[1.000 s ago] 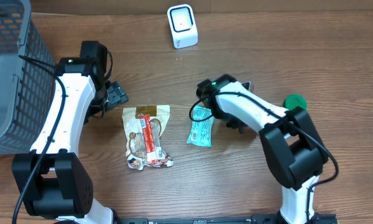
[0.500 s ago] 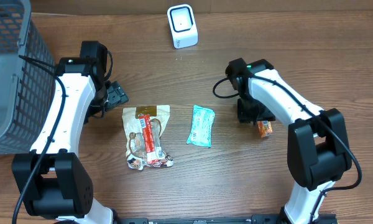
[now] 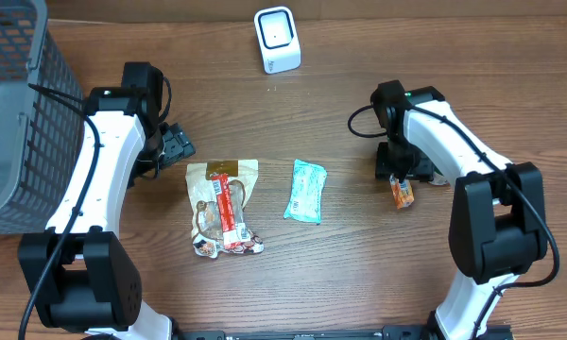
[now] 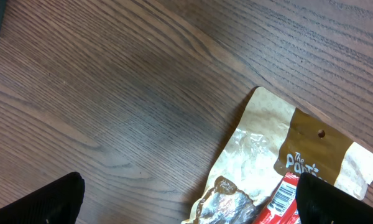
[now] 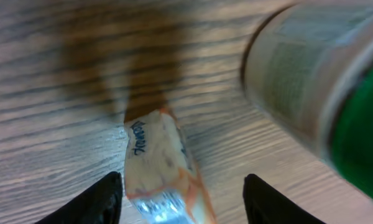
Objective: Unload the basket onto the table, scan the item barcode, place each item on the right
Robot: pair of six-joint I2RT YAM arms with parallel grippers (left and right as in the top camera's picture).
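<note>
While my right gripper (image 5: 183,202) hangs partly open over a small orange packet (image 5: 161,168), its fingers either side and not touching it, the packet lies flat on the wooden table (image 3: 359,283) at centre right of the overhead frame, beside a green-capped container (image 5: 317,81). My left gripper (image 3: 175,146) gapes wide at centre left, near a brown snack bag (image 3: 224,206). The white scanner (image 3: 277,38) stands at top centre, well apart.

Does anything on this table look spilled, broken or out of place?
Nothing is spilled or broken. The brown-and-red snack packet lies crumpled at its lower end, and the teal foil packet and small orange packet lie slightly askew on the wooden table.
</note>
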